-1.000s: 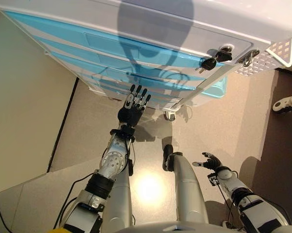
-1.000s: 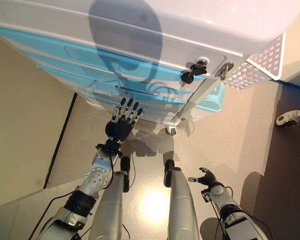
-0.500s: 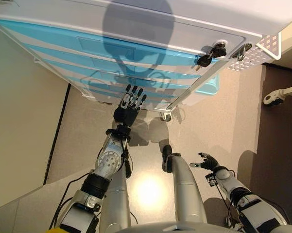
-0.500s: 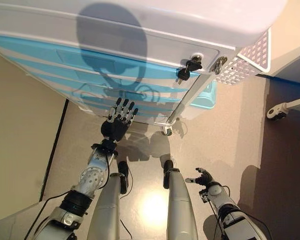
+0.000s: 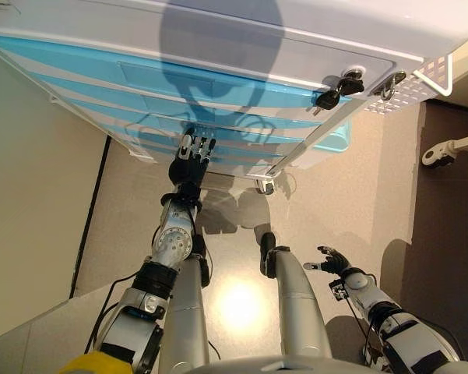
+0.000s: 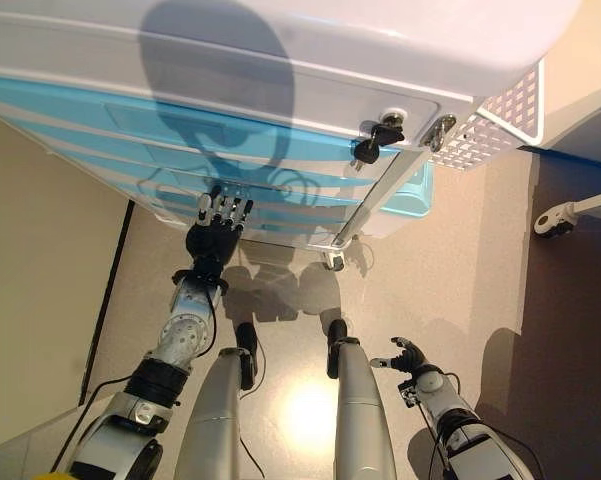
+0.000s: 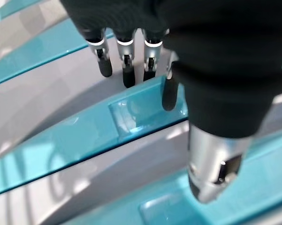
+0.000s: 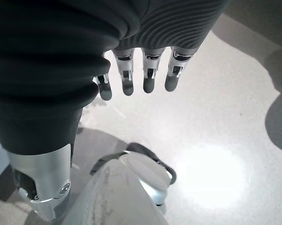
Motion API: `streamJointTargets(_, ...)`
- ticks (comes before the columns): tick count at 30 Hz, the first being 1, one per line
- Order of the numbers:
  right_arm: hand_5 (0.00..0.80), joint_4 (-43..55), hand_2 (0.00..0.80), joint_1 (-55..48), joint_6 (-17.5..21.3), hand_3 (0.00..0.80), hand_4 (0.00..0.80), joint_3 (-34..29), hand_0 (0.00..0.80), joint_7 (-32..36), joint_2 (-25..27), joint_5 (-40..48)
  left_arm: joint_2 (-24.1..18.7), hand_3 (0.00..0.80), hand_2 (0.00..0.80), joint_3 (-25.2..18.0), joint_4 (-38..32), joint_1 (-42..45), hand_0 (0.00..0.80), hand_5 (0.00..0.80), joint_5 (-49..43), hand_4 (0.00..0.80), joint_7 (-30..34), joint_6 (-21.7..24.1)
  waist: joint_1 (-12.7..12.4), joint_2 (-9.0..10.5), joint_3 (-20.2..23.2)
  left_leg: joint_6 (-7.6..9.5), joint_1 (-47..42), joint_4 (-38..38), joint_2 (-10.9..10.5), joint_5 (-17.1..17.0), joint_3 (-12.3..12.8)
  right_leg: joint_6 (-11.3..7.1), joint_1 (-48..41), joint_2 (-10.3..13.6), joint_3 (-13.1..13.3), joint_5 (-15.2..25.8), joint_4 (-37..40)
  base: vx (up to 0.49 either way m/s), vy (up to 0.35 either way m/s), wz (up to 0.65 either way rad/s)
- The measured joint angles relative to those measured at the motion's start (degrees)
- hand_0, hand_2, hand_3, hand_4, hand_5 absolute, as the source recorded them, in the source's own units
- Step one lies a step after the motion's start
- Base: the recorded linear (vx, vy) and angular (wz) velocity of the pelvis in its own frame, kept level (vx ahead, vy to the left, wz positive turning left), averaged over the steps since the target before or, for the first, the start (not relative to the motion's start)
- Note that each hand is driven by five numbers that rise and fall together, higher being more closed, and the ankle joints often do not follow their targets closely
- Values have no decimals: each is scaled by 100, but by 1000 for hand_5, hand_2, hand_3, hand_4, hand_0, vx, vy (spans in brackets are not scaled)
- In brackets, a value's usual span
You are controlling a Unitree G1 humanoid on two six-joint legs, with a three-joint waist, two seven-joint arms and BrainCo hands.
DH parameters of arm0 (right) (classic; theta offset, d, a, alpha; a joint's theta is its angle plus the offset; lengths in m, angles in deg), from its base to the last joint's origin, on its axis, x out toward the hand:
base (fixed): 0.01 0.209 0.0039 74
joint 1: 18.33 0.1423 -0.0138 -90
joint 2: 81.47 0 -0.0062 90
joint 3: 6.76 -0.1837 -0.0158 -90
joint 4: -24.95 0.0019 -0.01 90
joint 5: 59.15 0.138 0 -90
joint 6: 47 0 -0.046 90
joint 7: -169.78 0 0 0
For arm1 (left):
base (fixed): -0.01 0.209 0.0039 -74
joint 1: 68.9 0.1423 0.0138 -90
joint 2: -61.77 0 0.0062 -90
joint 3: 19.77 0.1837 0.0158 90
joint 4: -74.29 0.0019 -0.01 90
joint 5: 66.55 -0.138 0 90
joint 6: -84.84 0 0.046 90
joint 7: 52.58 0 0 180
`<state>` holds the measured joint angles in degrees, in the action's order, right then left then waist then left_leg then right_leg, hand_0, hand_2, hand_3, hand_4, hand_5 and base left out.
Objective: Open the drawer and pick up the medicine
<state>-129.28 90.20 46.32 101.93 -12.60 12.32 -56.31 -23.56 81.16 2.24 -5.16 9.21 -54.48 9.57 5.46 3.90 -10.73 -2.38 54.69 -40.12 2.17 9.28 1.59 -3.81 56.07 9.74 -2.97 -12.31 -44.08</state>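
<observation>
Silver fingers with dark rubber tips reach out straight from the left hand, which wears a dark ribbed cover over its back and wrist. The hand is open and holds nothing. In the left wrist view the fingertips stand at the upper edge of a glossy turquoise drawer front; I cannot tell if they already touch it. This front is a long, flat, smooth plastic band with a shallow rectangular recess moulded in its middle, and its long axis runs across the cabinet, from side to side.

Around the hand is the drawer cabinet, a white plastic body with several turquoise fronts stacked one over another, all closed, separated by pale grey strips. The medicine is not visible in any view. On the cabinet's white top panel there is a round lock with dark keys hanging from it. At the cabinet's side is fixed a white perforated basket. A small caster wheel stands under the cabinet on the smooth beige floor.

Low on the right, the right hand hangs well apart from the cabinet, fingers relaxed and open, empty.
</observation>
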Motion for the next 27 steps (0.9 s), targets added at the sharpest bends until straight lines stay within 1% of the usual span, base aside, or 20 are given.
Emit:
streamJointTargets(2, 0, -3, 0, 2, 0, 0, 0, 1, 0, -6, 0, 2, -2, 0, 0, -219, 149, -102, 0, 0, 0, 0, -56, 113, -12, -1, 1, 2, -1, 20, 0, -1, -2, 1, 2, -1, -1, -1, 3, 0, 0, 0)
streamJointTargets(3, 0, -3, 0, 1, 0, 0, 0, 0, 0, -10, 0, 3, -12, 0, 0, -407, 239, -190, 0, 0, 5, 0, -142, 195, -8, -2, 1, 1, 1, 25, 2, -2, -5, 3, 8, 0, -3, -2, 4, 0, 0, 0)
streamJointTargets(5, 0, -13, 0, 0, -1, 0, 0, 0, 0, -30, 0, 2, -51, 0, 0, -559, 406, -331, 0, 0, 9, 0, -221, 267, -6, -5, 4, 0, 1, 34, 1, -2, -4, 3, 10, 1, -5, -2, 9, 0, 0, 0)
streamJointTargets(10, 0, -7, 0, 2, -1, 0, 0, 1, 0, -54, 2, 2, -126, 0, 0, -634, 510, -421, 0, 0, 32, 0, -273, 323, -13, -5, 7, -1, 8, 59, -17, -3, -7, 1, 12, 34, -22, -3, 26, 0, 0, 0)
streamJointTargets(11, 0, -6, 0, 2, -1, 0, 0, 1, 0, -54, 2, 2, -122, 248, 248, -633, 510, -422, 248, 248, 32, 248, -273, 323, -15, -5, 8, -1, 8, 60, -22, -3, -8, 0, 12, 34, -30, -4, 26, 0, 0, 0)
streamJointTargets(12, 0, -3, 0, 9, -1, 0, 0, 1, 0, -55, 2, 2, -126, 800, 800, -634, 510, -423, 800, 800, 32, 800, -273, 323, -25, -6, 8, 0, 10, 66, -27, -3, -10, -1, 12, 44, -43, -4, 27, 0, 0, 0)
streamJointTargets(21, 0, 9, 0, 46, -3, 0, 0, 3, 0, -63, 1, -1, -93, 800, 800, -645, 506, -447, 800, 800, 30, 800, -312, 361, -31, -9, 10, -11, 11, 158, -46, -40, -32, 8, 26, 59, -72, -9, 49, 0, -1, 2)
streamJointTargets(27, 0, 9, 0, 45, -3, 0, 0, 3, 0, -61, 1, -53, 20, 800, 800, -677, 373, -372, 800, 800, 37, 800, -313, 359, -69, -10, 10, -16, 10, 230, -58, -70, -44, 10, 26, 69, -88, -13, 82, -5, -4, 1)
